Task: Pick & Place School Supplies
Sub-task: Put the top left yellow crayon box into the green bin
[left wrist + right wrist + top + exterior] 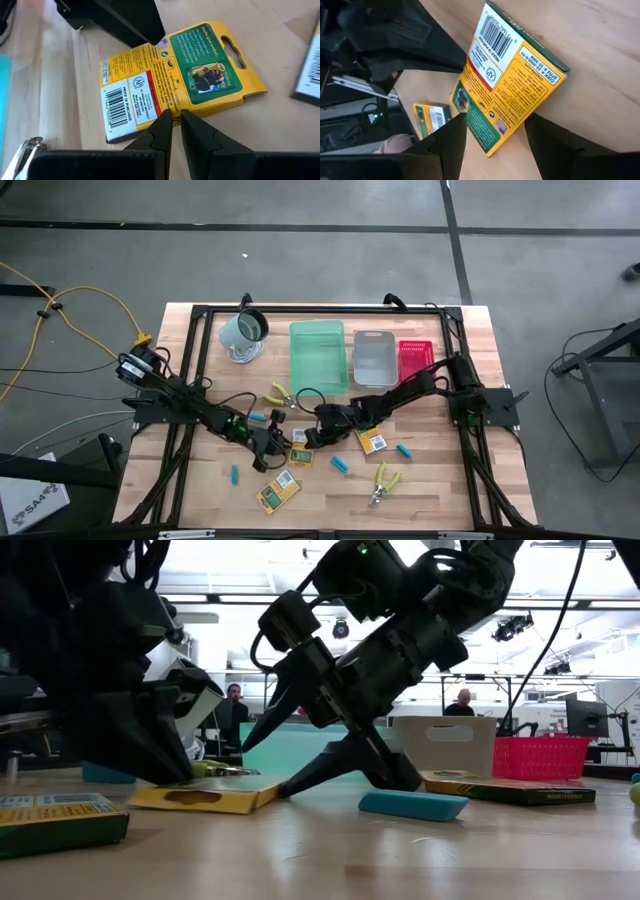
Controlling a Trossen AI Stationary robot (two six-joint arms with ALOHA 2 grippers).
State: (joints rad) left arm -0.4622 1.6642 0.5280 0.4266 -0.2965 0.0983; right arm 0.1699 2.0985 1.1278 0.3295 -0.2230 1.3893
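Observation:
A yellow-orange printed box [300, 455] lies flat on the table between both grippers, also seen in the left wrist view as box [170, 80] and in the right wrist view as box [505, 75]. My left gripper [272, 442] [176, 122] is part open at one long edge of that box. My right gripper [312, 438] [496, 120] is open, with both fingers on the same side of the box. Two more boxes [278, 493] [372, 440] lie flat nearby. Plier-like tools [280, 393] [383, 483] and cyan pieces [340, 464] [235, 474] are scattered around. My left gripper comes slanting down from the table's left. Its part-open fingertips [165, 120] rest on the box's long edge [175, 107], about midway along it, and the box stays flat on the table. My right gripper has one finger [130, 25] at the box's opposite long edge; whether it touches cannot be told.
Along the far side stand a grey-green mug [244, 332], a green tray [318, 355], a grey tray [374, 355] and a red tray [414, 358]. More cyan pieces [405, 450] [257, 417] lie close to the arms. Bare wood shows at the table's near right.

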